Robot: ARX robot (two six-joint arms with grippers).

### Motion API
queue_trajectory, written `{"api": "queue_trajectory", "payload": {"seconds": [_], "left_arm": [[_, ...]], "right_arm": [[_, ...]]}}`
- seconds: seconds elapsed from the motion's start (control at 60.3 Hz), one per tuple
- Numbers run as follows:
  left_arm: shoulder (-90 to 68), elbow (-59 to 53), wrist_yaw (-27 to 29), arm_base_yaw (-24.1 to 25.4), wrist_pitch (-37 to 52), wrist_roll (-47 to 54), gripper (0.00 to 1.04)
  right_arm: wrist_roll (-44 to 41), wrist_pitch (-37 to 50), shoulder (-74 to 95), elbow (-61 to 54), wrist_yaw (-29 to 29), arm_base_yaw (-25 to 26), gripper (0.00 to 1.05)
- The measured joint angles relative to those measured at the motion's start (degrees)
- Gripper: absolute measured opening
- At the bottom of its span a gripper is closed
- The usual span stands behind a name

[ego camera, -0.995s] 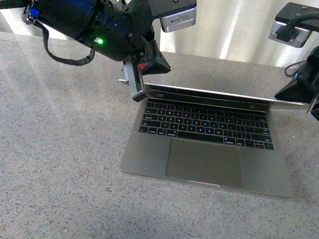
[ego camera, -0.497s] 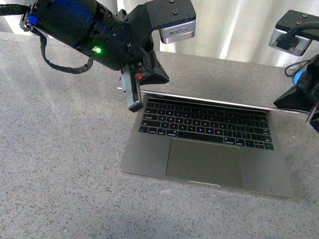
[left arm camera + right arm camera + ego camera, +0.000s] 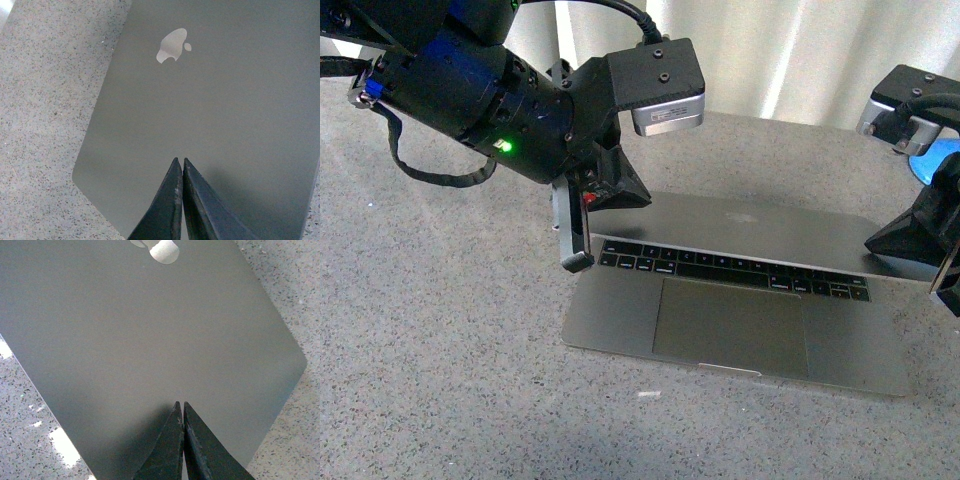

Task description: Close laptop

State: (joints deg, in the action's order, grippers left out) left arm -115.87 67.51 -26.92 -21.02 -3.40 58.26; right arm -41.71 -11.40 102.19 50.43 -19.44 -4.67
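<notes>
Laptop (image 3: 732, 330), grey metal, sits on speckled table (image 3: 440, 350), trackpad (image 3: 728, 325) side toward the robot

Change: lid (image 3: 750, 222), steep and nearly edge-on in the earlier front views, now lies low over the keyboard (image 3: 720, 266); only the front key rows show, and the logo (image 3: 172, 46) faces up

Meaning, as a judgement: closing mostly done, a narrow wedge left to press shut

Left tool (image 3: 178, 162): fingers clenched together, holding nothing, tips at the lid near its left corner; contact cannot be told

Right tool (image 3: 179, 405): likewise clenched and empty, near the lid's right corner

Containers: none in view
</notes>
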Motion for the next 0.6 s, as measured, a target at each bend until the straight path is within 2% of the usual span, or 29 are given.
{"api": "queue_trajectory", "payload": {"seconds": [0.597], "left_arm": [[-0.2, -1.1, 0.1, -1.0, 1.7, 0.0, 0.04]], "right_arm": [[0.8, 1.6, 0.0, -3.0, -0.9, 0.2, 0.01]]}}
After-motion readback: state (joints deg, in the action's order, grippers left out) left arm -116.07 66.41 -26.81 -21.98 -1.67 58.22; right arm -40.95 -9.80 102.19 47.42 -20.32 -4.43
